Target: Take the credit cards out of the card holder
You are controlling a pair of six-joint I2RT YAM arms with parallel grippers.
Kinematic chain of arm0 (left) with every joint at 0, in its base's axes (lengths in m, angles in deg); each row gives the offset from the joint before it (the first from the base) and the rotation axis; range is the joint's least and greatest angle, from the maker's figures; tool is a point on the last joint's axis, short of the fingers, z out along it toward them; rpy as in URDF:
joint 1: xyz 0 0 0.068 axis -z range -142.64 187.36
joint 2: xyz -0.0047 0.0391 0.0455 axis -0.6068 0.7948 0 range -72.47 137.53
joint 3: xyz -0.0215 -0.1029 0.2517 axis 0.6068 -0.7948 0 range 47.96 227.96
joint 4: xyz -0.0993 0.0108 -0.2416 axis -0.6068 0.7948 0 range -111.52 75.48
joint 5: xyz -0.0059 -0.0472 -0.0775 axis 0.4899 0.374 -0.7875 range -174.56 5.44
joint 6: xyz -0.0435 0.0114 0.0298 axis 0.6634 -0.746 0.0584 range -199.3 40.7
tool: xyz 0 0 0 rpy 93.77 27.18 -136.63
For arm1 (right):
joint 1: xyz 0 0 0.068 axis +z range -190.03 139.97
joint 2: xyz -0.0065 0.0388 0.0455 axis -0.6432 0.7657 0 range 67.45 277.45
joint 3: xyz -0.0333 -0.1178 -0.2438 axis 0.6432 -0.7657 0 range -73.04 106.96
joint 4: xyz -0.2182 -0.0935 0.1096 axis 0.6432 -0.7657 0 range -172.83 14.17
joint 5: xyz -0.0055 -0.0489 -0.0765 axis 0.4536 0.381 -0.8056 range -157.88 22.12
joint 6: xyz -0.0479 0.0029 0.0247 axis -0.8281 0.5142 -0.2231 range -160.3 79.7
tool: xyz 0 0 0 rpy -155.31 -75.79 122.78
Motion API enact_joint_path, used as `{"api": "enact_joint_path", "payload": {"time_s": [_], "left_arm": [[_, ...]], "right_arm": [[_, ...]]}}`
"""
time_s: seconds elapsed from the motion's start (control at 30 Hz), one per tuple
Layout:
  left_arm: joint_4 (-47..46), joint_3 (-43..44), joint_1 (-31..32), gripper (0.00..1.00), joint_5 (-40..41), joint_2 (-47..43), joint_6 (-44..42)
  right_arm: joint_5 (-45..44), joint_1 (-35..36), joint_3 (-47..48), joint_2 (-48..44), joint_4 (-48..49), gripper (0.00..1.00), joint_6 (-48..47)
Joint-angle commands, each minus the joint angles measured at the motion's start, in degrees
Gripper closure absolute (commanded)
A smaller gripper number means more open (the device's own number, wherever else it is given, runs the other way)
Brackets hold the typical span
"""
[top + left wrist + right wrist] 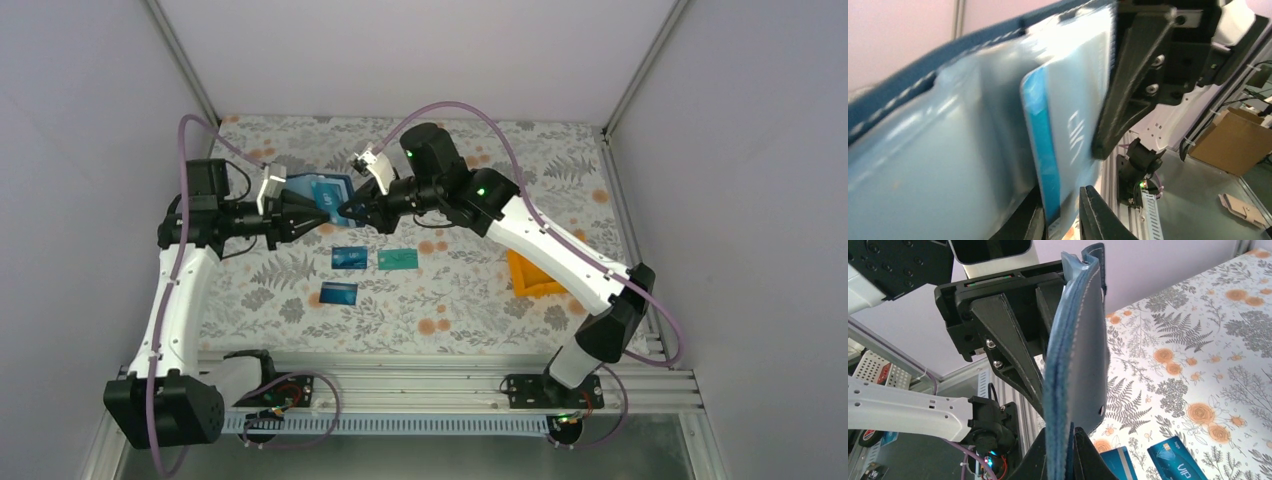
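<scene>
Gripping card holder (1078, 355) edge, right pincer (1062, 452) clamped; credit card (1068, 130) sits inside left pincer (1060, 220), closure unclear.

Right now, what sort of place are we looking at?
Probably a robot lab's test cell: left arm and right arm bolted to an aluminium rail, plain white walls enclosing a floral-cloth table.

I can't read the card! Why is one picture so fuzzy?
Left wrist view: the wallet and card sit very near the lens, so they blur and glare pale. Right wrist view: the wallet's stitching looks sharper. Top view: evenly lit, clear.
</scene>
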Motion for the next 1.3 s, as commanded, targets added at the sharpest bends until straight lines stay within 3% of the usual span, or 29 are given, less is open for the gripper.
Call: {"api": "enact_joint_path", "payload": {"time_s": [0.0,0.03,0.13,0.33,0.5,0.57,0.63,0.73,0.77,1.1,1.27], "left_arm": [[9.93,4.25,0.73,0.88,-9.49,-0.18,-14.04],[12.69,5.19,0.66,0.95,-10.77,-0.16,-17.13],[16.92,6.69,0.26,0.98,-12.64,-0.14,-21.83],[15.78,6.30,-0.58,0.98,-10.54,-0.20,-20.34],[15.88,6.33,-0.67,0.98,-10.10,-0.14,-20.72],[15.88,6.06,-0.66,0.98,-9.90,-0.19,-20.89],[15.92,5.81,-0.65,0.97,-9.66,-0.36,-21.02],[15.85,5.57,-0.67,0.98,-9.39,-0.51,-21.01],[15.80,5.46,-0.67,0.98,-9.37,-0.49,-21.01],[18.35,5.41,-2.10,0.97,-11.47,-1.33,-23.82],[19.84,6.18,-2.25,0.98,-11.88,-0.83,-25.65]], "right_arm": [[4.79,0.50,-0.55,-1.08,4.63,0.96,-2.50],[5.06,0.50,-0.71,-1.20,4.79,0.96,-2.81],[4.98,0.39,-2.28,-2.22,5.79,0.94,-3.63],[5.28,-1.41,-9.17,-7.39,10.86,0.60,-3.93],[8.22,-2.65,-11.14,-9.83,12.62,0.51,-4.14],[8.43,-2.68,-11.29,-9.84,13.06,0.50,-3.79],[8.88,-2.77,-11.25,-9.34,13.28,0.57,-3.39],[10.93,-2.85,-10.32,-7.97,12.87,0.94,-3.48],[11.78,-2.84,-9.75,-7.55,12.52,0.96,-3.62],[11.80,-3.48,-10.46,-8.06,13.34,0.96,-2.88],[15.03,-3.47,-8.92,-5.73,14.13,0.72,-1.59]]}}
